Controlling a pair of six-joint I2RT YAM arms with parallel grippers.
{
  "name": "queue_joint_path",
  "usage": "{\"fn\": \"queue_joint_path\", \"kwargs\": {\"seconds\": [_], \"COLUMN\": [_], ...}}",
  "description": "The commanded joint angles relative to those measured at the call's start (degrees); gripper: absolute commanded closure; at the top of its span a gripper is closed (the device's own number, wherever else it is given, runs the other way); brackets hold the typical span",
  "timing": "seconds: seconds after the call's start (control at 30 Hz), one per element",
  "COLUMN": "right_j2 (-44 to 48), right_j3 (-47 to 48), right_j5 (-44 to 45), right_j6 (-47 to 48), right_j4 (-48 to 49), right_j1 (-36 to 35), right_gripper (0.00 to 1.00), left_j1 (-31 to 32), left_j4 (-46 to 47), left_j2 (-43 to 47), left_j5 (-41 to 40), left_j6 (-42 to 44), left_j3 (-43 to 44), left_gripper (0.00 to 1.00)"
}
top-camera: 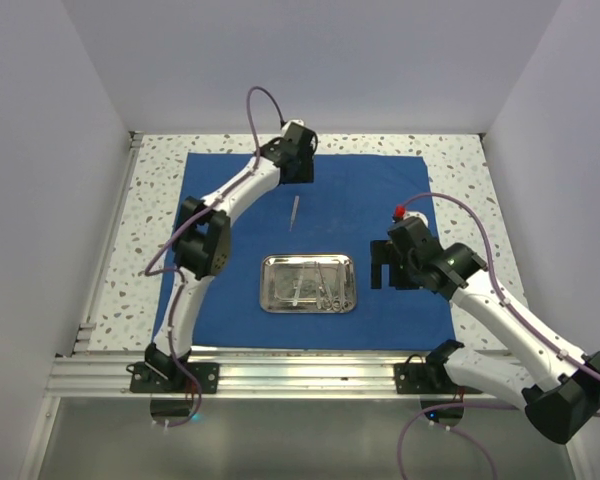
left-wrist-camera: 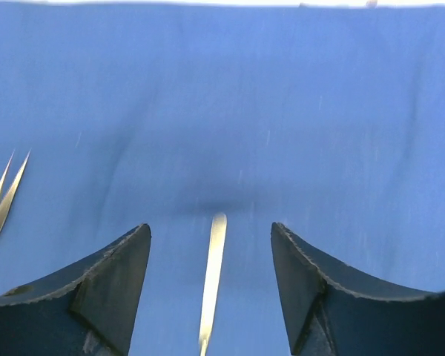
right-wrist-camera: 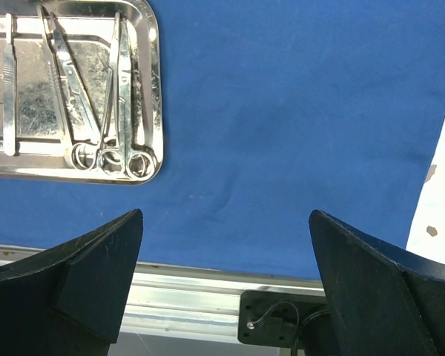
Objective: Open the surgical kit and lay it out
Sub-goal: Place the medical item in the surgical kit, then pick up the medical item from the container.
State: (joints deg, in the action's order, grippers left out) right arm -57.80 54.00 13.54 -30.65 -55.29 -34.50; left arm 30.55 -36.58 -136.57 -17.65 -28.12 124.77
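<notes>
- The blue cloth wrap (top-camera: 380,190) (left-wrist-camera: 319,111) (right-wrist-camera: 297,111) is seen spread flat over the speckled desk (top-camera: 460,160).
- The steel tray (top-camera: 264,300) (right-wrist-camera: 157,89) is placed on the near middle of the cloth.
- In the tray, two ring-handled instruments (right-wrist-camera: 96,104) are laid side by side with their rings towards the near rim. A straight flat instrument (right-wrist-camera: 9,89) is laid to their left.
- A thin silver instrument (top-camera: 295,212) is seen on the cloth beyond the tray, between it and the left gripper.
- The left gripper (top-camera: 299,175) (left-wrist-camera: 210,226) is held over the far part of the cloth with its jaws wide apart; nothing is gripped.
- In the left wrist view a blurred narrow silver piece (left-wrist-camera: 211,289) is seen in the gap between the fingers (left-wrist-camera: 111,282), touched by neither. It is the piece seen from above.
- The pointed tips of a pair of tweezers (left-wrist-camera: 1,200) are seen at the left edge of that view, on the cloth.
- The right gripper (top-camera: 380,270) (right-wrist-camera: 225,212) is held just right of the tray, above the right part of the cloth. Its jaws are spread wide and nothing is held or touched.
</notes>
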Motion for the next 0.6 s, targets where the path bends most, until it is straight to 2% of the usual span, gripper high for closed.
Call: {"fn": "queue_joint_path", "kwargs": {"seconds": [0.0, 0.07, 0.17, 0.27, 0.4, 0.57], "right_j2": [-0.3, -0.5, 0.1, 1.1, 2.3, 4.4], "right_j3": [-0.6, -0.6, 0.0, 0.7, 1.2, 0.4], "right_j5": [-0.8, -1.6, -3.0, -4.3, -5.6, -6.8], "right_j6": [-0.5, -0.5, -0.3, 0.0, 0.7, 1.6], "right_j4": [2.5, 2.6, 2.3, 1.9, 1.1, -0.4], "right_j1": [0.0, -0.1, 0.0, 0.0, 0.0, -0.1], "right_gripper": [0.02, 0.02, 0.01, 0.02, 0.02, 0.02], "left_j1": [3.5, 5.7, 10.4, 14.4, 18.7, 22.9], "left_j4": [-3.9, -4.1, -3.4, -2.6, -2.3, -5.4], "left_j2": [14.8, 19.5, 28.6, 32.7, 35.0, 32.9], "left_j5": [-0.9, -0.8, 1.8, 5.5, 9.6, 9.6], "left_j6": [-2.9, -4.8, -8.1, -11.9, -16.1, -19.9], "left_j3": [-12.2, -20.2, -37.0, -45.6, -51.5, -52.0], "left_gripper": [0.32, 0.34, 0.36, 0.38, 0.4, 0.43]}}
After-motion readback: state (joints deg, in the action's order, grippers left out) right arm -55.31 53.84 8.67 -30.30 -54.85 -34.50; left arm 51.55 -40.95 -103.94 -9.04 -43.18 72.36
